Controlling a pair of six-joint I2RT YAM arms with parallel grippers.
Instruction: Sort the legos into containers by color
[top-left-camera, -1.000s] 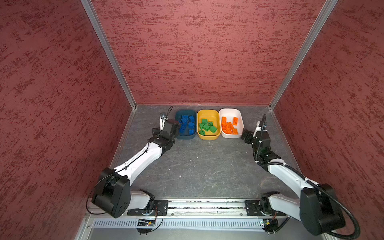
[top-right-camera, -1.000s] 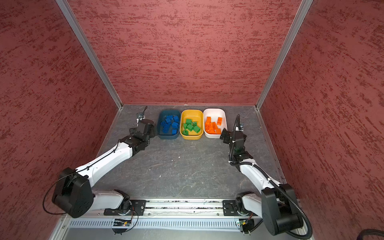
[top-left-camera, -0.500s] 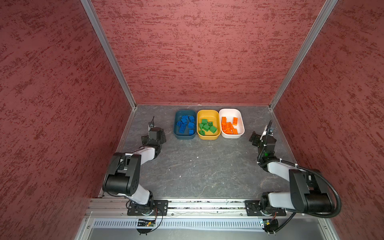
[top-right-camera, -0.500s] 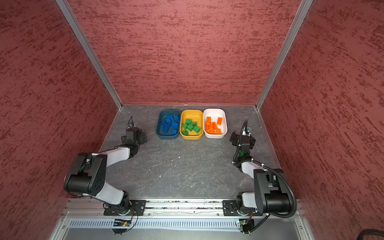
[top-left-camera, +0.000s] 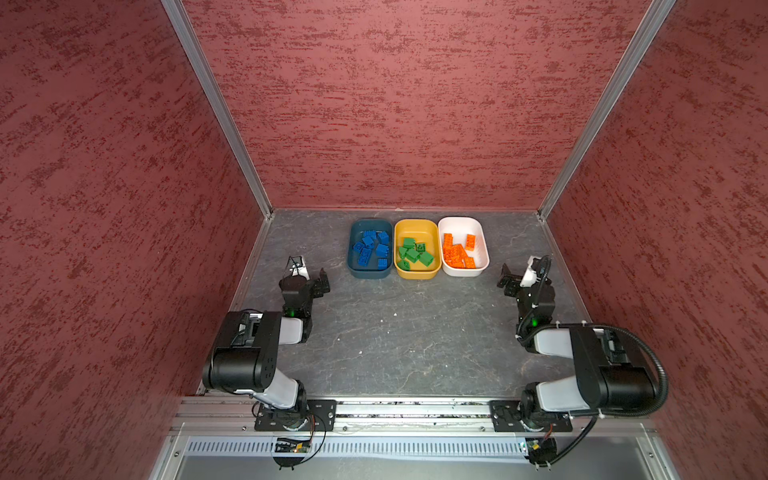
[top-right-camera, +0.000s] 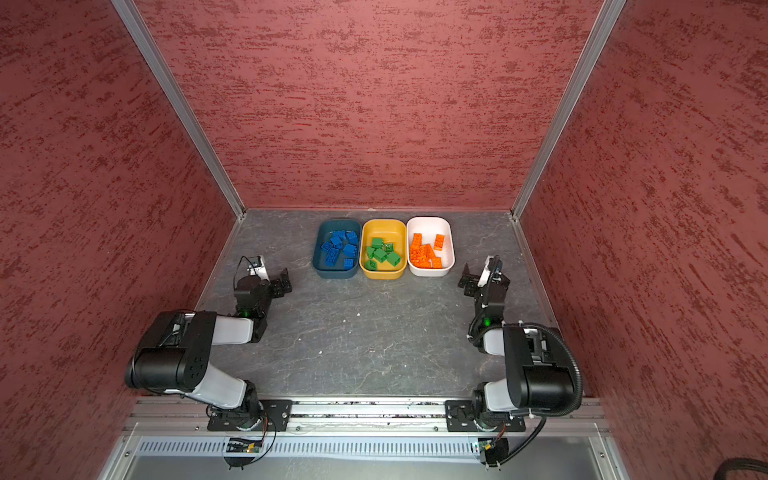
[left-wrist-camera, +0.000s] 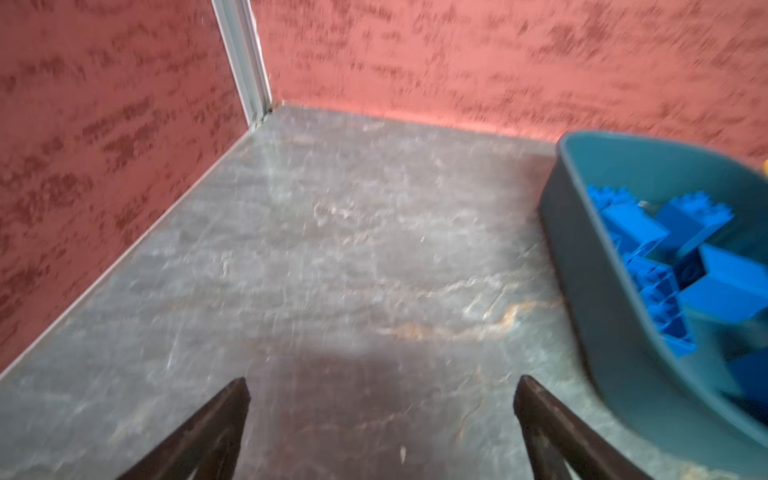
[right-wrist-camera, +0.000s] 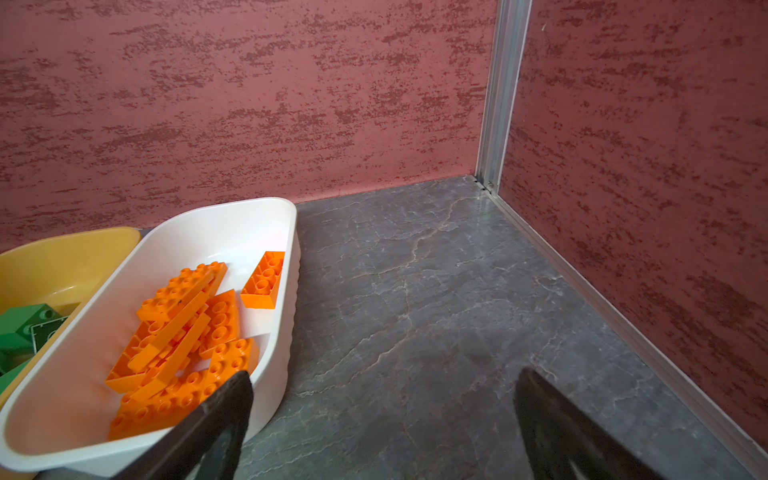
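**Arms folding back, bricks sorted**

Top views: sitting folded further back than a second ago, left gripper (top-left-camera: 318, 284) and right gripper (top-left-camera: 509, 281) well apart from the tubs. Blue legos (top-left-camera: 368, 249) lying in teal tub (top-left-camera: 370, 272), green legos (top-left-camera: 414, 254) in yellow tub (top-left-camera: 417, 227), orange legos (top-left-camera: 455, 254) in white tub (top-left-camera: 461, 226) (tubs side by side).

Left wrist: spreading empty jaws; blurring and cropping teal tub (left-wrist-camera: 582, 270).

Right wrist: spreading empty jaws too, one jaw hiding white tub's (right-wrist-camera: 286, 332) near corner.

Three bumpy red walls (top-left-camera: 395, 104) are standing around a gray floor (top-left-camera: 407, 340) that is looking like cracked stone, though I cannot be sure. Shiny metal strips (top-left-camera: 221, 112) are running up the two back corners. A metal rail (top-left-camera: 415, 409) is lying along the front edge. Soft light is falling evenly.
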